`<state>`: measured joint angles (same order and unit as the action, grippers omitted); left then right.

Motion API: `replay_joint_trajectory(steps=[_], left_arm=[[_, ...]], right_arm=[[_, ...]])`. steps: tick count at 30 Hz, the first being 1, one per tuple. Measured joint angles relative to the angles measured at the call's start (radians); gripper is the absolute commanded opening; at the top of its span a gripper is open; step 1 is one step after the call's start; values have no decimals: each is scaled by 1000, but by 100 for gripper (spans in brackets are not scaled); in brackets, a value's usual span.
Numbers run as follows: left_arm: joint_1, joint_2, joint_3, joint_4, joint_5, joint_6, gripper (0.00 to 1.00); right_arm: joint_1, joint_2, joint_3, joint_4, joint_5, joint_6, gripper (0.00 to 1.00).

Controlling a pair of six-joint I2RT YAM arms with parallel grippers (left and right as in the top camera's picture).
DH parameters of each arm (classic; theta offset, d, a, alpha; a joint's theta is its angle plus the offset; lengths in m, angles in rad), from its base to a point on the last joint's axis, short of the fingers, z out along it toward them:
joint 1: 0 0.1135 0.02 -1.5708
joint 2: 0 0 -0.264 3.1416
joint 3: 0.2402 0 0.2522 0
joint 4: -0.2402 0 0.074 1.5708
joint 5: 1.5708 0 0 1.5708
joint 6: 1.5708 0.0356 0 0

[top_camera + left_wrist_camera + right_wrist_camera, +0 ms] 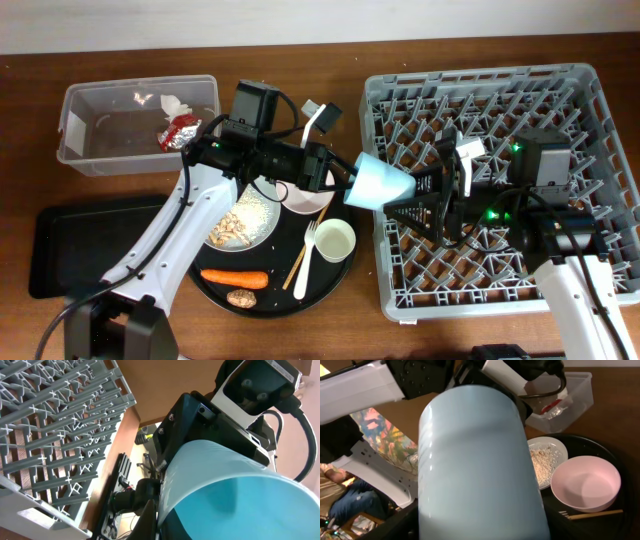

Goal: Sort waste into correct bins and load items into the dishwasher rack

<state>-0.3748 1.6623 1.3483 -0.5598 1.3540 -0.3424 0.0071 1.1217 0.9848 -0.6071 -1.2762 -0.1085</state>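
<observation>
Light blue cup (380, 182): smooth, faintly glossy, tapered; lying on its side in the air at frame centre, over the gap between the round black tray (325, 285) and the dishwasher rack (480, 76), wide mouth to the left, narrow base to the right.
Left claw (338, 178): black, at the cup's mouth; whether it grips cannot be told.
Right claw (420, 195): black, its fingers reaching to the cup's base; open or clamped cannot be told.
Left wrist view: the cup (235, 495) fills the lower right with the right arm's black-and-white housing behind it; the rack's (60, 425) grey lattice shows at upper left.
Right wrist view: the cup's (480, 460) pale, faintly glossy wall fills the middle; only here is the bowl's (585, 482) hollow fully seen.
Rack: large square grey plastic crate with a pegged lattice floor, right half of the overhead frame.
Round tray, lower centre: white plate (265, 215) bearing beige oat-like scraps (232, 228), pinkish bowl (305, 195) partly under the left arm, small white cup (335, 240), white plastic fork (306, 255), thin wooden stick (300, 262), orange carrot (235, 278), brown lump (242, 297).
Clear tub (100, 150), upper left: holds the crumpled red-and-silver wrapper (180, 132) and white tissue (178, 103).
Shallow black tray (80, 250): rectangular, lower left.
Counter (330, 60): brown wood grain.
</observation>
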Motion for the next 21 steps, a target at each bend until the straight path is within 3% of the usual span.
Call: replay_joint_trajectory(steps=[3, 10, 12, 17, 21], left_arm=[[1, 0, 0, 4, 0, -3, 2], [1, 0, 1, 8, -47, -15, 26], [1, 0, 1, 4, -77, -14, 26], [45, -4, 6, -85, -194, -10, 27], [181, -2, 11, -245, -405, 41, 27]], right_arm=[[0, 2, 0, 2, -6, -5, 60], [0, 3, 0, 3, 0, 0, 51], [0, 3, 0, 3, 3, 1, 43], [0, 10, 0, -9, 81, 1, 42], [0, 8, 1, -63, 209, 0, 41]])
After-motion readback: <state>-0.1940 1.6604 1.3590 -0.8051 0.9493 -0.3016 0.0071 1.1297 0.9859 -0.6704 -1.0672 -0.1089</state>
